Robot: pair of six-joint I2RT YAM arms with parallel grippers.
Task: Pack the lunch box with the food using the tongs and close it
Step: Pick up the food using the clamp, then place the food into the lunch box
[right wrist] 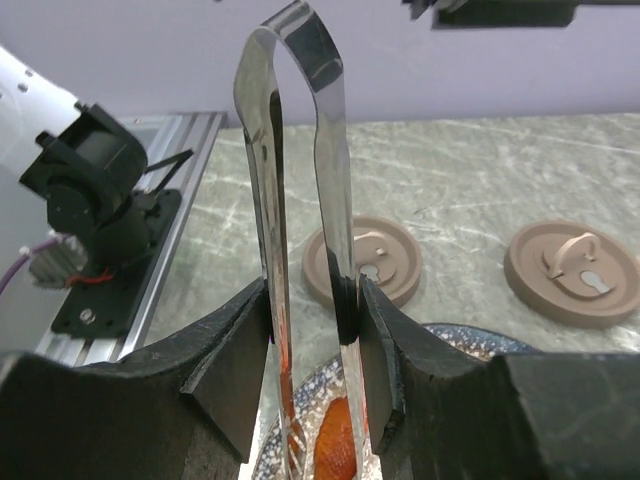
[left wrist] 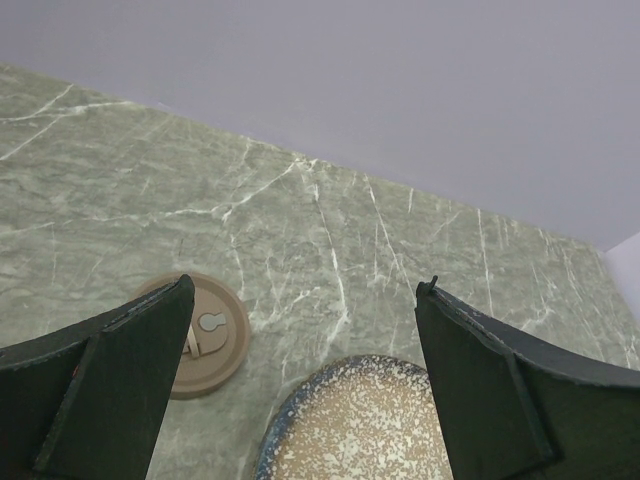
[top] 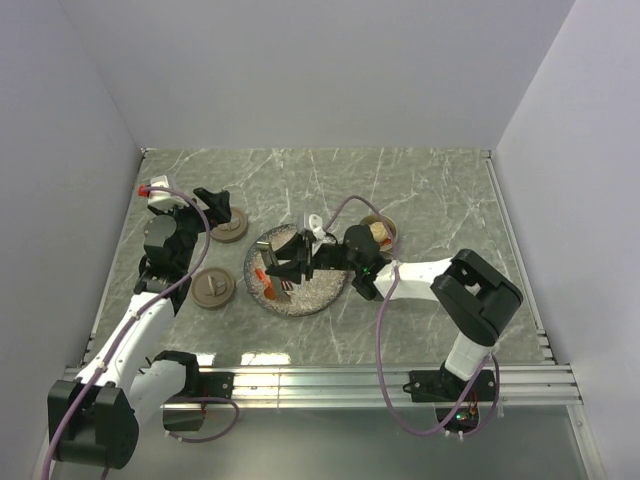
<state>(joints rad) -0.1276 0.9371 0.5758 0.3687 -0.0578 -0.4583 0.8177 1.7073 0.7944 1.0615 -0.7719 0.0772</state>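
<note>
1. The tongs (right wrist: 300, 150) stand upright in the right wrist view. Their two shiny thin arms meet in a rounded loop at the top.
2. The right gripper (right wrist: 312, 300) is clamped on the tongs. One black finger (right wrist: 235, 360) presses against each arm, part way along its length, and squeezes the arms close together.
3. The lower ends of the tongs reach down over the food (right wrist: 335, 450), an orange piece that shows between the fingers. Whether the tips touch it cannot be told.
4. From above, the right gripper (top: 288, 262) hangs over a speckled grey plate (top: 325, 295) near the middle of the table (top: 440, 190).
5. Small red and orange bits (top: 262, 275) and a red-and-white striped piece lie on the left part of the plate.
6. The lunch box (top: 390, 225), a small round tin, sits just beyond the plate's far right edge, partly behind the right arm. A pale tan ball (top: 377, 232) rests inside it.
7. Two round brown lids lie left of the plate, one farther back (top: 228, 228) and one nearer (top: 212, 288).
8. The left gripper (top: 213, 200) hovers by the farther lid with its jaws spread wide and nothing between them.
</note>
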